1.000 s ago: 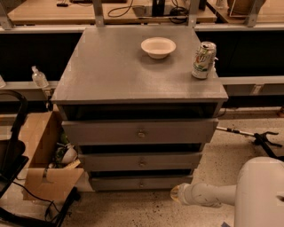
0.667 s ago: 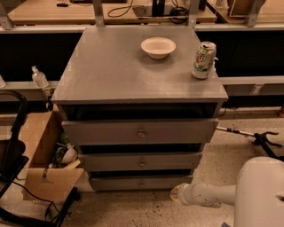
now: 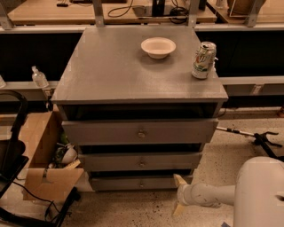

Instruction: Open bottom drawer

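A: Target?
B: Flat grey wooden bottom drawer (image 3: 120, 183), small round knob at centre; lowest of three fronts.
A: Claw?
B: Claw (image 3: 178, 194) just beside the drawer's right end; tan fingers (image 3: 179, 180) spread, gripping nothing.

1. A lab or office workspace is suggested: wooden desks (image 3: 44, 13) strewn with cables (image 3: 119, 15) are seen well beyond the pincer (image 3: 178, 194).
2. The pincer is held low over a speckled floor (image 3: 133, 208), fingers spread, with a cluttered cardboard box (image 3: 42, 142) off to its left.
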`<state>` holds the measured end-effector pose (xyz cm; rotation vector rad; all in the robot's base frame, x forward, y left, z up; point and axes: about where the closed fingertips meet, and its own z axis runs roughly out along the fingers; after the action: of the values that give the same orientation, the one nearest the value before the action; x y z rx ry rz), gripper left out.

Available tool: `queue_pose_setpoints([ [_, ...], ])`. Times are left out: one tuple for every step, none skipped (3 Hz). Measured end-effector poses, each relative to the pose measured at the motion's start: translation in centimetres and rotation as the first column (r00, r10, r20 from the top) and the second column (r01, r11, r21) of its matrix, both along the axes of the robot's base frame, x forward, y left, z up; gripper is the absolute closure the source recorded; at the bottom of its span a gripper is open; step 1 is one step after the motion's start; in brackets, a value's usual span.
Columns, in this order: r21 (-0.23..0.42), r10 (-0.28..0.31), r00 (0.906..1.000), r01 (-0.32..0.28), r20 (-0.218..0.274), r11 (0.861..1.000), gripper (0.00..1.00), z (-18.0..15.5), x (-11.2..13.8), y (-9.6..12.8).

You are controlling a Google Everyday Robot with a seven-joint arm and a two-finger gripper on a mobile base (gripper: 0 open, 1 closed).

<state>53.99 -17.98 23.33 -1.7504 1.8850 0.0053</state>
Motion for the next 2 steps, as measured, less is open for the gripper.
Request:
queue_pose_setpoints([
  [-0.003, 0.001, 1.0000, -0.001, -0.004, 1.000, 0.00, -0.1, 0.0, 0.2],
  [-0.039, -0.007, 0.9996, 0.006, -0.029, 0.999, 0.00, -1.4, 2.1, 0.8],
])
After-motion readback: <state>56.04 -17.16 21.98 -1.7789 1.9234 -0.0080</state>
